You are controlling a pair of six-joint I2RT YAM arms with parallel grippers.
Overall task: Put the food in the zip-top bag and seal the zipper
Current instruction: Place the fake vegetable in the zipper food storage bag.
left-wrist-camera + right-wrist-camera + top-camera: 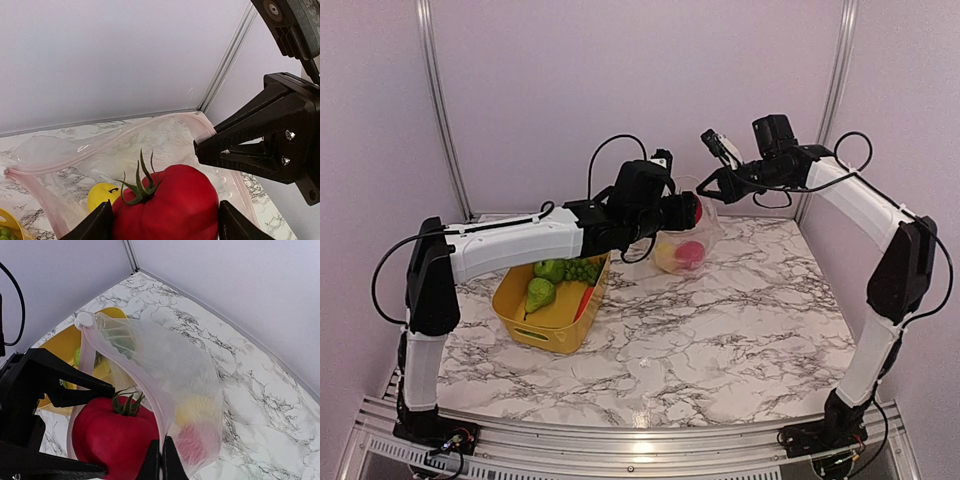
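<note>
Bag (165, 355): at back of table (740, 320), mouth raised, yellow and red pieces inside.
Right gripper (160, 460): clenched on bag rim.
Left gripper (165, 225): grasping tomato (170, 205) at the mouth.
Advice: carry tomato past the rim before release; rim taut.

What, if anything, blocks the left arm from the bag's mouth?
Likely nothing, so yes: the right gripper pinches the bag by its edge, holding the mouth open, and the left gripper with the tomato sits right at it.
</note>
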